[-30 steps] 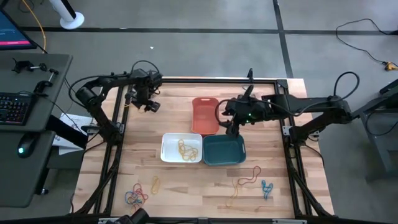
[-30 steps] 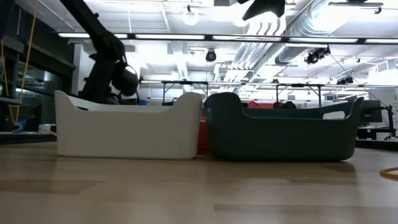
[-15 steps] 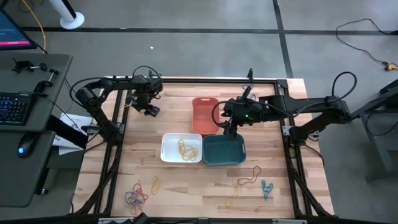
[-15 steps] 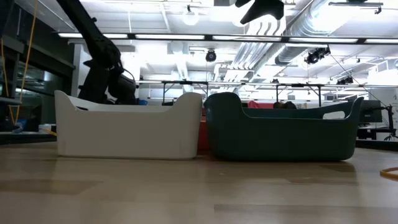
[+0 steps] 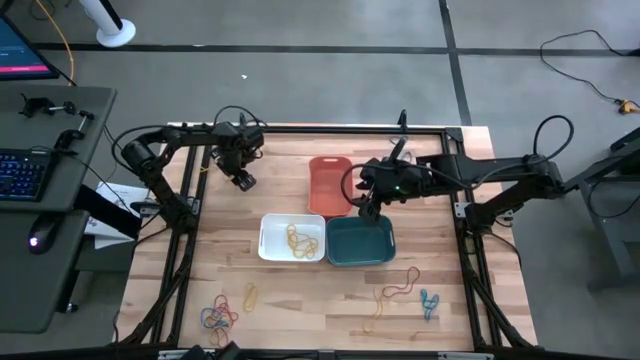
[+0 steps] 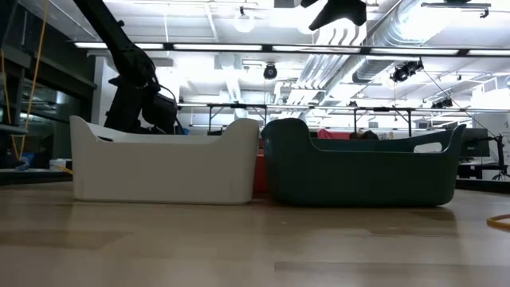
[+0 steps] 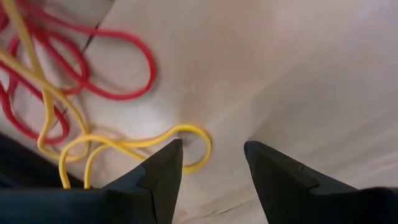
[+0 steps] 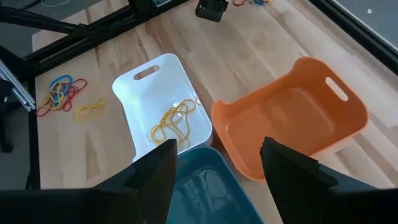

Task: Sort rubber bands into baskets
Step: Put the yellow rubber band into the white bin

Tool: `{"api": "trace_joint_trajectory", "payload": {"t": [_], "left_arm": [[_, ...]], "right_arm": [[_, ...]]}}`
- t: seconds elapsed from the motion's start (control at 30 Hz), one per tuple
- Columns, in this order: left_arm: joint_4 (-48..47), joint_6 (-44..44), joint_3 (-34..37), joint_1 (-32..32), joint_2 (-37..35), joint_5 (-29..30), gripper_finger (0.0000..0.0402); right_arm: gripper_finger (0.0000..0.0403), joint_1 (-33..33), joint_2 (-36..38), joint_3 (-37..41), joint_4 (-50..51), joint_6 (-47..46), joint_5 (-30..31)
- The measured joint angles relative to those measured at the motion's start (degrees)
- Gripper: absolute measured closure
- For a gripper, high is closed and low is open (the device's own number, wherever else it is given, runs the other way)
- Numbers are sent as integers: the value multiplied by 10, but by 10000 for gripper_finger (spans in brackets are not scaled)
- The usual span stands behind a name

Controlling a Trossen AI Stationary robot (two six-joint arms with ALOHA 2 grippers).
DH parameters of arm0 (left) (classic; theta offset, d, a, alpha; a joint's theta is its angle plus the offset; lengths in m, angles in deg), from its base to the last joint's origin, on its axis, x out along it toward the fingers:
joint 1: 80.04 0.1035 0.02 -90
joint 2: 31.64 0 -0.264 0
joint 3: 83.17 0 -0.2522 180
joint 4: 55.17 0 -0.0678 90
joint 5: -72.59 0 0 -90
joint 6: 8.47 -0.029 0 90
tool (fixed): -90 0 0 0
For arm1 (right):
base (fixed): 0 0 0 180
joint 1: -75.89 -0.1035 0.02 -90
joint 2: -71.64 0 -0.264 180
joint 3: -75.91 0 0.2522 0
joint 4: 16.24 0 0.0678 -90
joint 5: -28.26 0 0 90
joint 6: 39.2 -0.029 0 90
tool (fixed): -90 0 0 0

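Note:
Three baskets stand mid-table: orange-red (image 5: pixel 328 185), white (image 5: pixel 275 238) holding yellow rubber bands (image 5: pixel 295 238), and teal (image 5: pixel 359 241). My left gripper (image 5: pixel 243 180) is open at the far left of the table, pointing down. In the left wrist view (image 7: pixel 211 155) its fingertips stand just over a yellow band (image 7: pixel 186 134) that lies on the wood beside red bands (image 7: pixel 93 68). My right gripper (image 5: pixel 370 208) is open and empty above the gap between the orange-red and teal baskets. It also shows in the right wrist view (image 8: pixel 217 162).
Loose bands lie near the table's front edge: a mixed heap (image 5: pixel 218 315) and a yellow one (image 5: pixel 250 296) at the left, orange-red ones (image 5: pixel 398 287) and blue ones (image 5: pixel 429 303) at the right. A black frame (image 5: pixel 190 210) runs along the table's sides.
My left gripper has come down toward the table at the far left and shifted slightly toward the right edge. It has stayed open.

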Motion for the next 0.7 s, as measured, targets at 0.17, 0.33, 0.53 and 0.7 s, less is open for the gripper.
{"api": "trace_joint_trajectory", "payload": {"t": [0.17,0.33,0.53,0.7], "left_arm": [[7,1,0,8,0,-31,257],[7,37,0,5,0,-46,377],[-1,74,0,-26,-5,-35,400],[-2,95,-1,-57,-80,-61,401]], "right_arm": [[183,-17,0,0,0,-4,0],[183,-34,0,0,0,-5,0],[183,-50,0,0,0,-28,21],[183,-60,0,0,1,-28,45]]}}
